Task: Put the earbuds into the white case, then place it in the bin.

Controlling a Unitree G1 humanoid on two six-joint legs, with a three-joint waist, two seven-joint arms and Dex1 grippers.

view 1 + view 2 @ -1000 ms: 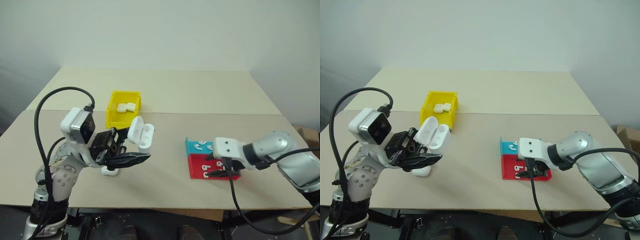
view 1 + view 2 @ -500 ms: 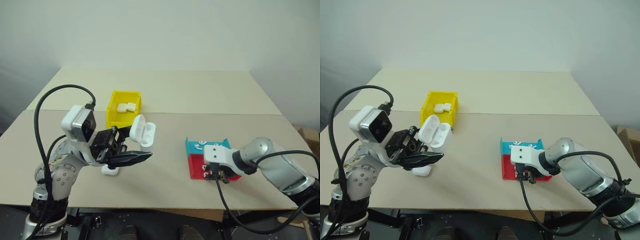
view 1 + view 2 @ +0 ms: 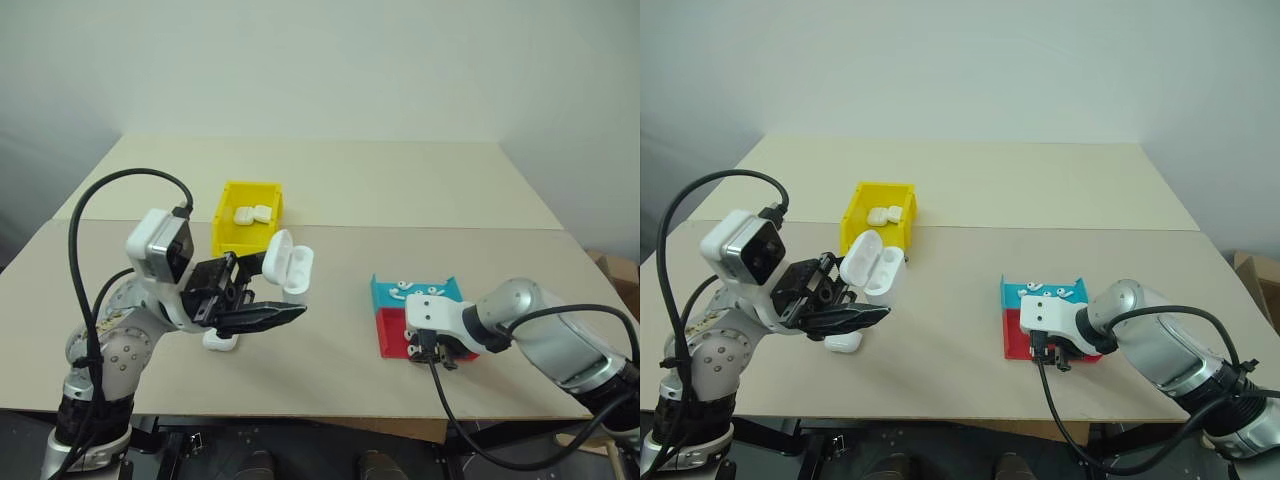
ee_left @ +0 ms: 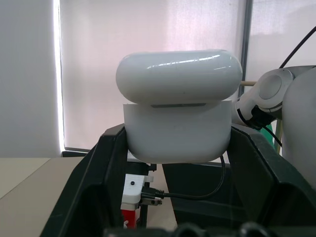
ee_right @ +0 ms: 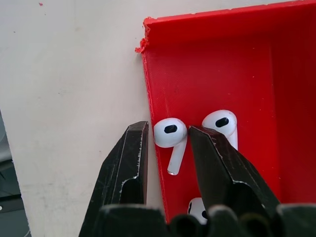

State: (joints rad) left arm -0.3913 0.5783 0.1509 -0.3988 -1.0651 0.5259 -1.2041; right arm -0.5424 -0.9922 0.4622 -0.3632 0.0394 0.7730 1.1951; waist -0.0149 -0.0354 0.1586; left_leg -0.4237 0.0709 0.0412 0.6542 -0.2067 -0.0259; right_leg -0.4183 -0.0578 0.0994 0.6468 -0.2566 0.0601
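Note:
My left gripper (image 3: pixel 272 306) is shut on the white case (image 3: pixel 286 268) and holds it above the table, its lid flipped open. The left wrist view shows that case (image 4: pixel 177 113) clamped between both fingers. My right gripper (image 5: pixel 169 129) points down into the near left corner of the red tray (image 5: pixel 212 59), part open around one of the earbuds (image 5: pixel 171 135), which lies just inside the tray wall. A second earbud (image 5: pixel 220 121) lies right beside it. The yellow bin (image 3: pixel 230 238) stands at the back left with two cases (image 3: pixel 252 213) in it.
A teal tray (image 3: pixel 442 288) holding more earbuds adjoins the red tray (image 3: pixel 392 332) on its far side. Another white case (image 3: pixel 220 341) lies on the table under my left gripper. A black cable hangs from each wrist.
My right gripper has swung in over the red tray's near left corner, tipped downward, and partly closed around an earbud. The left gripper and its case have stayed put.

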